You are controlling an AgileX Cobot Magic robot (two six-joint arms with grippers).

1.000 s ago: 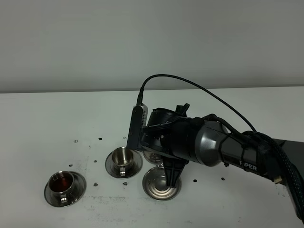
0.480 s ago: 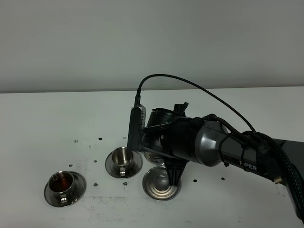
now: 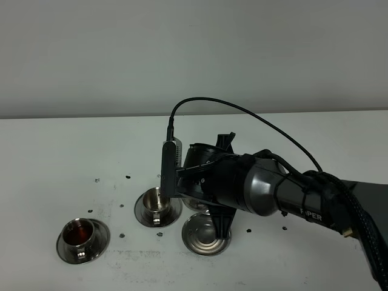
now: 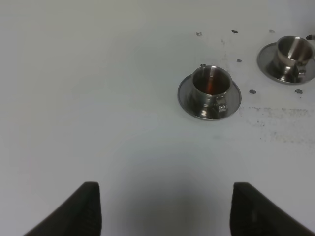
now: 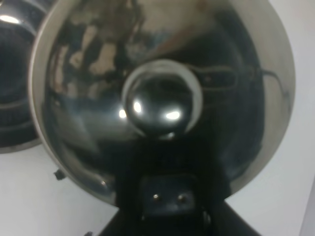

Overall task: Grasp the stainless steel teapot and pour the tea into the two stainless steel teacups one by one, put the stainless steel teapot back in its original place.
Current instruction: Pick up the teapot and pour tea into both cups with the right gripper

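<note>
Hiding: right arm (image 3: 273, 188) covers most of the teapot (image 3: 203, 239), just beside the empty cup (image 3: 157, 205).
Right gripper (image 5: 166, 189): closed, apparently on the teapot's unseen handle.
Left gripper (image 4: 165, 211): apart, empty.
Filled cup (image 3: 79, 233): unobstructed.

Grey-black arm (image 3: 273, 191), looping black cable (image 3: 242, 110), PIPER lettering (image 3: 312, 213)

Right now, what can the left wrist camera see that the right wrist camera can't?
Only the left wrist camera shows the teacup with reddish tea and the empty-looking teacup, each on a saucer, plus the left gripper, jaws open, holding nothing. Only the right wrist camera shows the stainless steel teapot close up, its domed lid and round knob filling the picture. Both show the white table. The right wrist camera also catches another shiny steel thing at its edge; I cannot tell what.
</note>
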